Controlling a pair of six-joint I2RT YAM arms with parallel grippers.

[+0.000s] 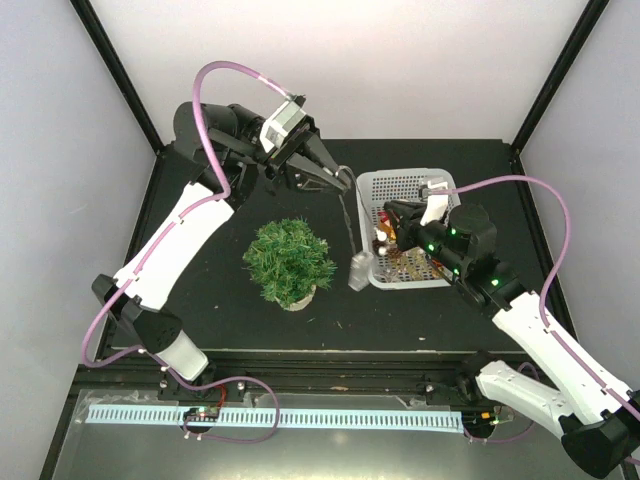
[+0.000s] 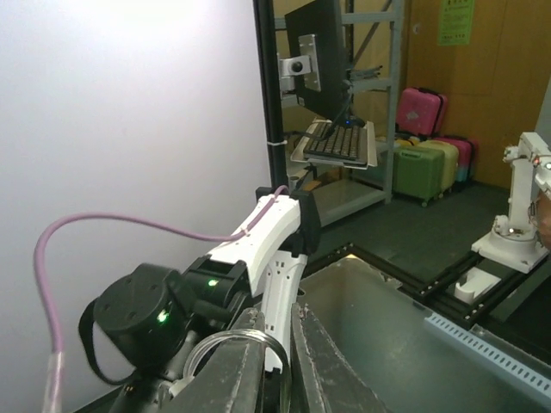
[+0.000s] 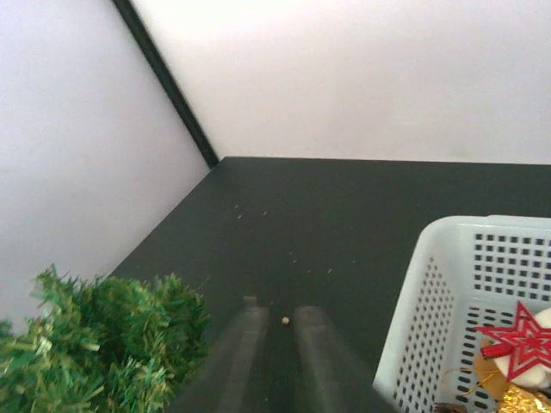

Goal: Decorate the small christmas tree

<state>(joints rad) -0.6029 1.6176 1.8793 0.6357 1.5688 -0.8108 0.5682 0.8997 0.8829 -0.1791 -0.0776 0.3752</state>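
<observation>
The small christmas tree (image 1: pixel 288 260) stands on the black table left of centre, and its green needles fill the lower left of the right wrist view (image 3: pixel 95 344). My left gripper (image 1: pixel 345 180) is raised behind it, shut on a clear loop (image 2: pixel 240 331) pinched between its jaws (image 2: pixel 275 308). From it a thin string hangs down to a translucent ornament (image 1: pixel 358 270) between the tree and the basket. My right gripper (image 1: pixel 388 212) hovers over the basket's left side. Its fingers (image 3: pixel 280 308) are blurred and close together, with nothing seen between them.
A white mesh basket (image 1: pixel 400 176) at the right holds several ornaments (image 1: pixel 400 262), among them a red star (image 3: pixel 516 340). White walls and black frame posts (image 1: pixel 118 75) enclose the table on three sides.
</observation>
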